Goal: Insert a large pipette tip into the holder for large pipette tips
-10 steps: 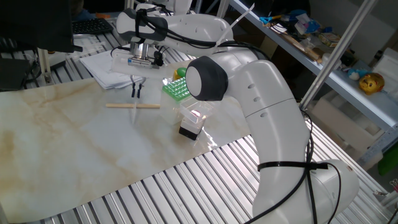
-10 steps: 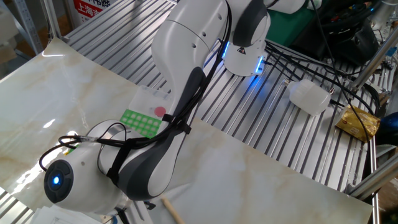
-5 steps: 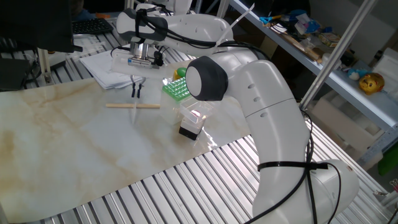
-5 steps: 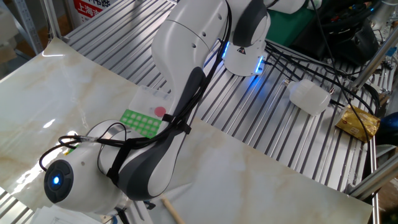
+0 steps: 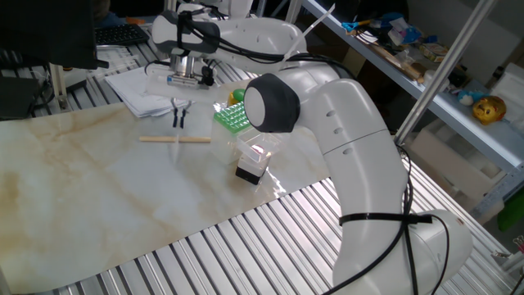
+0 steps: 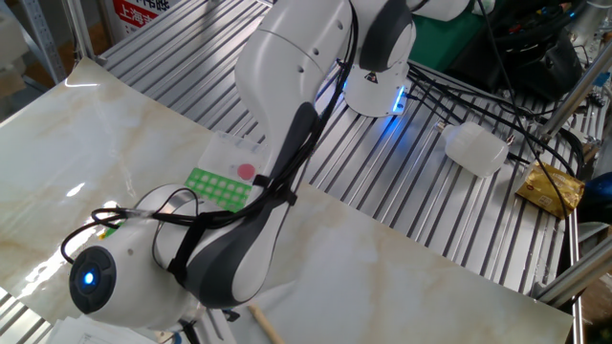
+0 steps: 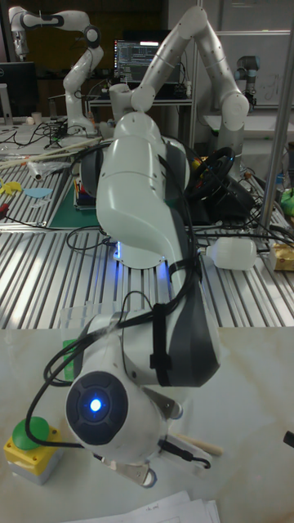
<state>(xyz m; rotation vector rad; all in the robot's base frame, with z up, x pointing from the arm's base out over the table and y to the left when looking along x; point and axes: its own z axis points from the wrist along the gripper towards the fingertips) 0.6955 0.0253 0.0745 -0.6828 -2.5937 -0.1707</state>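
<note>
My gripper hangs point-down over the marble sheet, just behind the tan wooden stick. Its two dark fingers stand close together with a narrow gap. I can faintly make out the clear large pipette tip between the fingers, hanging below them. The green holder with its grid of holes sits to the right of the gripper, partly behind my arm. From the other fixed view the holder shows past my forearm, which hides the fingers.
A clear plastic box on a black base stands in front of the holder. A stack of white papers lies behind the gripper. A yellow box with a green button sits near my wrist. Metal slats surround the marble sheet.
The gripper and wrist have shifted very slightly up. The wooden stick, holder and box have not moved.
</note>
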